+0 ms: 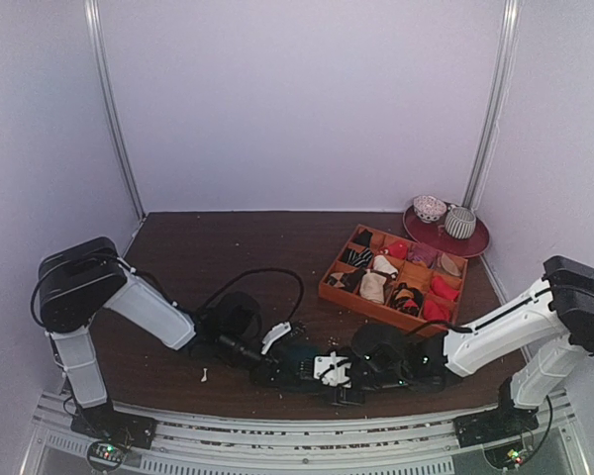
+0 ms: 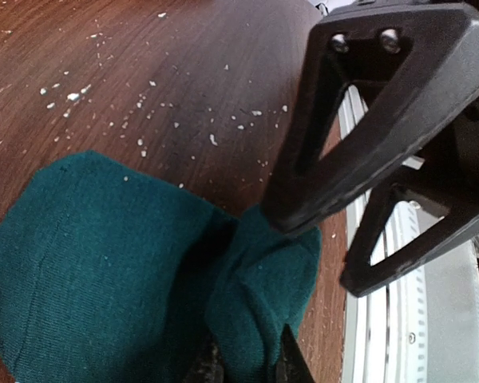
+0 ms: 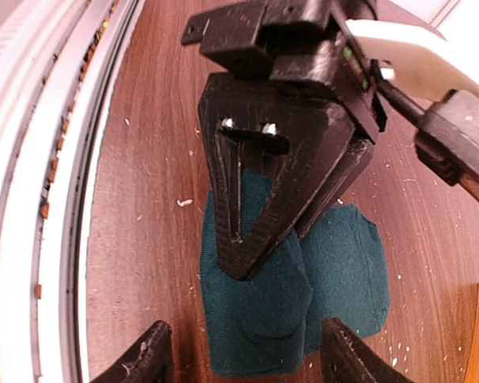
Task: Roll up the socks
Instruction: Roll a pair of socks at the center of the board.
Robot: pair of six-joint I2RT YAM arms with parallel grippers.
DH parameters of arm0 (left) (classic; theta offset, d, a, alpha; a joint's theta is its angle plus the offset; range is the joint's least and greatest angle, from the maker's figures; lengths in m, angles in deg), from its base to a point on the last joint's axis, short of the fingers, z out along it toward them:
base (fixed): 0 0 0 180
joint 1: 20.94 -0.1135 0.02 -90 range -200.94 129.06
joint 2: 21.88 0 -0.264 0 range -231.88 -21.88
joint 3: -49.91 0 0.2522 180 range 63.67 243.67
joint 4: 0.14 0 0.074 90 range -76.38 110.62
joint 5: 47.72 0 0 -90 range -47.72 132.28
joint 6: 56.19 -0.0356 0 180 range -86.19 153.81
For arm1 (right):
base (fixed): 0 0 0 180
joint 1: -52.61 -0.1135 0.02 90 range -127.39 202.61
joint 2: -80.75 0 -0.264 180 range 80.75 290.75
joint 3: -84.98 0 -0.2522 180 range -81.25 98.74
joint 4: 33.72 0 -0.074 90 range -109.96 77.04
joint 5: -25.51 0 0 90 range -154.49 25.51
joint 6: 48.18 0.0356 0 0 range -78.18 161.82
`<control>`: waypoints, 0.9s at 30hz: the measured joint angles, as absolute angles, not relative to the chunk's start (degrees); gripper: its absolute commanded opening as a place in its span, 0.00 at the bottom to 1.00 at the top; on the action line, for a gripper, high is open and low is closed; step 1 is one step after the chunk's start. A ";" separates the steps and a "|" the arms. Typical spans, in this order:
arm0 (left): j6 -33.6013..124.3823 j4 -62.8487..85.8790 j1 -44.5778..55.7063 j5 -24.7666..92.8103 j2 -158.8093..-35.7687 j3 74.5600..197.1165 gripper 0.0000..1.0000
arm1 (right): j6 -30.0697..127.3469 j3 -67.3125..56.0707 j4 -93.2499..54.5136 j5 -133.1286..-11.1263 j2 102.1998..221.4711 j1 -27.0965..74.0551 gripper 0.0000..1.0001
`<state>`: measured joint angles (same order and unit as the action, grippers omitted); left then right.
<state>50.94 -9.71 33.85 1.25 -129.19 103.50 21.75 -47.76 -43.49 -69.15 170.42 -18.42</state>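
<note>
Inspection finds the socks (image 3: 335, 271) lying flat on the dark wooden worktop (image 1: 228, 247), close to its near edge and between the two arms, well apart from the orange tray (image 1: 329, 287) of rolled pairs at the far right. The fabric is a dark teal knit. No printed figure can be made out in either wrist view. The left hand (image 3: 241, 263) is narrow, its fingers pinched on a raised fold of the knit, with the cloth bunched up around the tips. The right hand (image 3: 247, 359) stands wide, its fingers either side of the rounded end of the socks and gripping nothing. Assessment of handling: the item is light, soft and limp, with no stiffness of its own. It will sag, crease and slide on the smooth wood, and the two layers may shift against each other. The hold is best taken at a rounded end, across both layers together, with the other hand pinning the body flat. Risk noted: a grip on one layer only would give a loose, lopsided roll. White flecks (image 2: 72, 96) scattered on the wood may cling to the knit.
</note>
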 measured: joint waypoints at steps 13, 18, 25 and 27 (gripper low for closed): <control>51.11 -8.62 33.04 -1.38 -129.36 103.50 0.40 | 24.15 -44.44 -42.73 -66.49 178.09 -19.03 0.28; 49.86 -5.82 33.54 5.31 -121.95 99.96 0.71 | 29.22 -43.76 -42.60 -70.03 178.60 -17.89 0.28; 44.36 -8.86 33.35 19.10 -100.14 86.91 0.73 | 40.04 -44.37 -43.97 -85.22 179.52 -11.93 0.28; 42.26 -13.25 33.87 20.76 -95.57 83.92 0.73 | 43.76 -44.20 -45.59 -90.42 181.15 -9.48 0.28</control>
